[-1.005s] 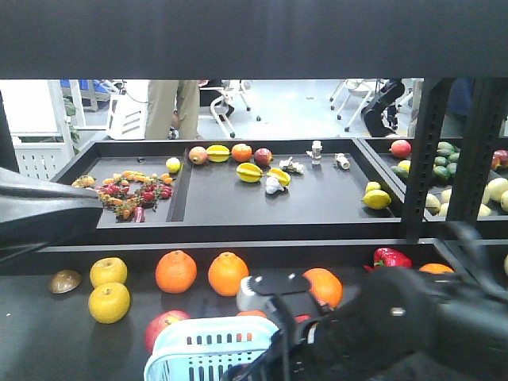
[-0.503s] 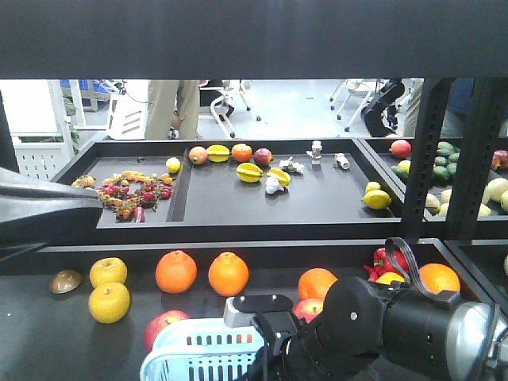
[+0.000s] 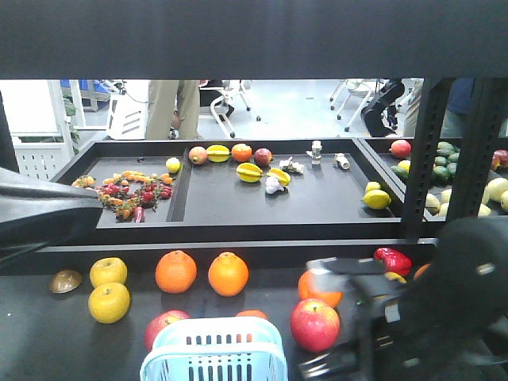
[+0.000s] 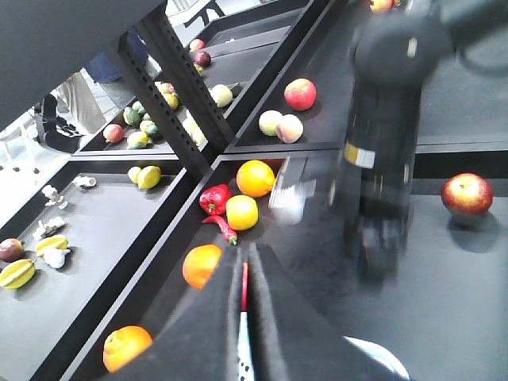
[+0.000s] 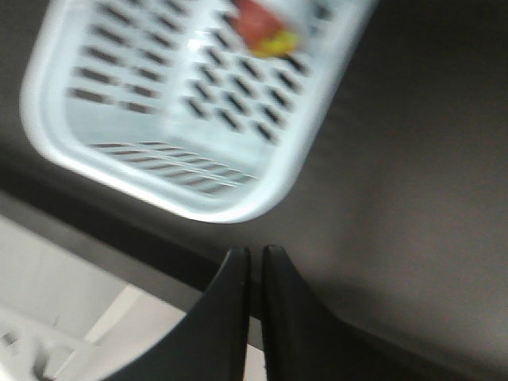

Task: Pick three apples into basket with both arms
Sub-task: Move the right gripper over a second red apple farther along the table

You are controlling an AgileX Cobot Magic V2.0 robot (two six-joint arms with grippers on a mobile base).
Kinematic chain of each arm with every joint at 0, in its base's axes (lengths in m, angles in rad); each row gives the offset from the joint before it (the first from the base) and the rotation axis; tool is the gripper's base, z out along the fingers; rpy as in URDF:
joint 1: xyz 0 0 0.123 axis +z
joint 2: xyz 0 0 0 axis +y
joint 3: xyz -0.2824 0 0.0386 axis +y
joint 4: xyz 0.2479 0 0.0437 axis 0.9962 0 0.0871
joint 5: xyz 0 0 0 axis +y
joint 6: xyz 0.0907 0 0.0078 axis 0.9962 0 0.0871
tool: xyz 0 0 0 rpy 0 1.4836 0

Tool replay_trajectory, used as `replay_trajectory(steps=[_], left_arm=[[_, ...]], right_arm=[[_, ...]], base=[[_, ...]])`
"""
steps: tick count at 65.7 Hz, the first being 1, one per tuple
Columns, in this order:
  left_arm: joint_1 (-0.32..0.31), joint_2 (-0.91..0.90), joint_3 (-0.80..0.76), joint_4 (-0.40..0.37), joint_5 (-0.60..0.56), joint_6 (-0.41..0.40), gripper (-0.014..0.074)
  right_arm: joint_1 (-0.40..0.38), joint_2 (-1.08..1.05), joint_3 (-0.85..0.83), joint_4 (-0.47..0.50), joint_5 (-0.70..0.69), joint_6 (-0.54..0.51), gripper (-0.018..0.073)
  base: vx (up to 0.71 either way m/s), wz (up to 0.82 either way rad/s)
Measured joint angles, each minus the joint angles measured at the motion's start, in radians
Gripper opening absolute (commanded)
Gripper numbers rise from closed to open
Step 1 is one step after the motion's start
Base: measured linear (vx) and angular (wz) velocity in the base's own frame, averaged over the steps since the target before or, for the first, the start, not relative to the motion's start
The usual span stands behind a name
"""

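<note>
Broadly, the dark surface [image 3: 48, 333] carries everything. The right arm [image 3: 444, 309], blurred, hangs beside the basket [image 3: 214, 353], which sits at the near edge, probably so both arms can reach it. Counting three apples: one apple [image 5: 262, 28] lies inside, a second apple [image 3: 314, 325] stands just right of the basket, a third apple [image 3: 163, 325] just left, both likely waiting to be picked. The right fingers [image 5: 230, 302] and the left fingers [image 4: 214, 317] are each pressed together, pinching nothing.
</note>
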Motion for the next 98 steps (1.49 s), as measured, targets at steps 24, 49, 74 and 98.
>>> replay_trajectory(steps=[24,49,74,98], left_arm=[[0.0,0.0,0.0,0.0,0.0,0.0,-0.0008],[0.0,0.0,0.0,0.0,0.0,0.0,-0.0008],[0.0,0.0,0.0,0.0,0.0,0.0,-0.0008],[0.0,0.0,0.0,0.0,0.0,0.0,-0.0008]], right_arm=[[-0.382,0.051,-0.001,-0.195,0.108,-0.009,0.005],[-0.466,0.171,-0.001,-0.158,-0.005,-0.104,0.07],[-0.466,0.318,-0.001,-0.157,-0.252,-0.093,0.0715],[-0.469,0.484,-0.084,-0.173,-0.262,-0.085,0.0715]], base=[[0.0,0.0],[0.0,0.0],[0.0,0.0],[0.0,0.0]])
